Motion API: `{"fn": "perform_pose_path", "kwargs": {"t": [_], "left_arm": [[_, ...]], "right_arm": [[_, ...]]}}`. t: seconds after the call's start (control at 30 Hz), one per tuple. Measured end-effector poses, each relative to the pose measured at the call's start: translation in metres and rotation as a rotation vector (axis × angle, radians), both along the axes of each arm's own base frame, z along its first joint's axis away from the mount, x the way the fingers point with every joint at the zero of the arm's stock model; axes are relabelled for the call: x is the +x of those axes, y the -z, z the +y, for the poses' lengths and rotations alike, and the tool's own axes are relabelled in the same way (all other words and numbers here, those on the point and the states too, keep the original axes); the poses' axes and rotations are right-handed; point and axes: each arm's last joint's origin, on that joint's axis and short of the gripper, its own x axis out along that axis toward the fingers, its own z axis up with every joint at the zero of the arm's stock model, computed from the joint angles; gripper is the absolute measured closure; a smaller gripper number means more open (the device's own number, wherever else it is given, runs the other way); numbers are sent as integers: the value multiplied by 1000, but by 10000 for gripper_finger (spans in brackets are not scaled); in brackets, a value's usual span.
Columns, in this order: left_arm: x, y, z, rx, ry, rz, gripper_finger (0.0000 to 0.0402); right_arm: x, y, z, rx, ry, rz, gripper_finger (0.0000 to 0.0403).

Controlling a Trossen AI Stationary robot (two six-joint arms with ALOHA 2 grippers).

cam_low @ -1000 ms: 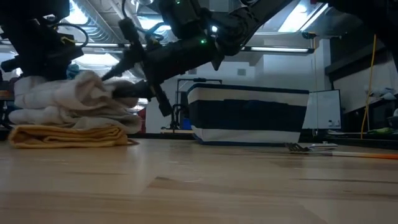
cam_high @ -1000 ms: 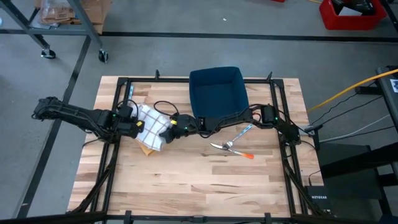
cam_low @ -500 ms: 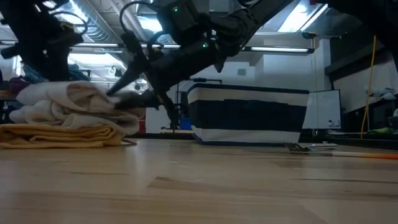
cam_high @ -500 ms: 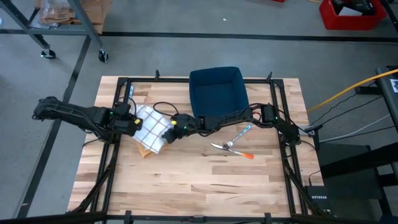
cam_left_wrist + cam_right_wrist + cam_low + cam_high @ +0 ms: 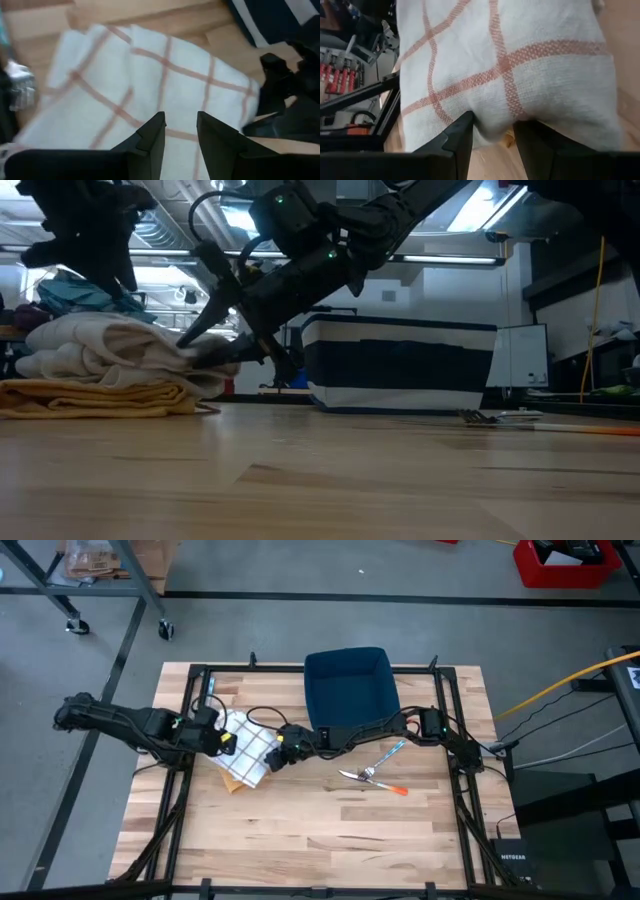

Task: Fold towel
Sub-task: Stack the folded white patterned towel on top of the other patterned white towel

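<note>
A white towel with red checks (image 5: 245,748) lies bunched in folds on a yellow cloth (image 5: 236,782), left of the table's middle; in the low view the towel (image 5: 100,350) rests on the flat yellow cloth (image 5: 90,398). My left gripper (image 5: 224,743) hovers over the towel's left half, its fingers a little apart with nothing between them (image 5: 180,127). My right gripper (image 5: 272,755) is at the towel's right end, shut on it (image 5: 492,127). My right gripper pinches the towel's right end (image 5: 205,350) between its two fingers, a bulging fold of several layers (image 5: 495,117). The fingers (image 5: 215,305) come slanting down from the table's right. The towel rests on the yellow cloth and stays slack.
A dark blue bin (image 5: 347,688) stands at the far middle of the table, right behind my right arm. A blue-handled fork (image 5: 392,750) and an orange-handled knife (image 5: 394,789) lie right of the middle. The near half of the table is bare wood.
My left gripper has moved toward the table's right, from beside the towel's left edge to above the towel. My right gripper has kept its hold at the towel's right end. The towel and the yellow cloth have shifted a little.
</note>
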Motion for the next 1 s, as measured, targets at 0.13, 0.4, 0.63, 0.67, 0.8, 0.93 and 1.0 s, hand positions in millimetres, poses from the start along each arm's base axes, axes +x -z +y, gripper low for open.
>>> {"fn": "perform_pose_path", "kwargs": {"t": [0.13, 0.4, 0.63, 0.67, 0.8, 0.93, 1.0], "left_arm": [[10, 16, -5, -24, -6, 6, 306], [23, 57, -17, -63, -14, 147, 321], [25, 78, -23, -27, -1, 253, 326], [26, 80, -24, -26, 5, 251, 326], [30, 83, -30, -28, 33, 236, 326], [30, 83, -35, -38, 64, 218, 326], [30, 83, -38, -40, 74, 213, 326]], "right_arm": [[-1, 1, 9, 12, 6, 19, 260], [-2, 1, 44, -35, -46, 5, 260], [1, -8, 66, -117, -72, -103, 260], [2, -11, 68, -125, -56, -137, 260], [7, -25, 67, -160, -2, -287, 260], [10, -32, 52, -194, 70, -351, 260], [11, -31, 42, -204, 98, -339, 260]]}}
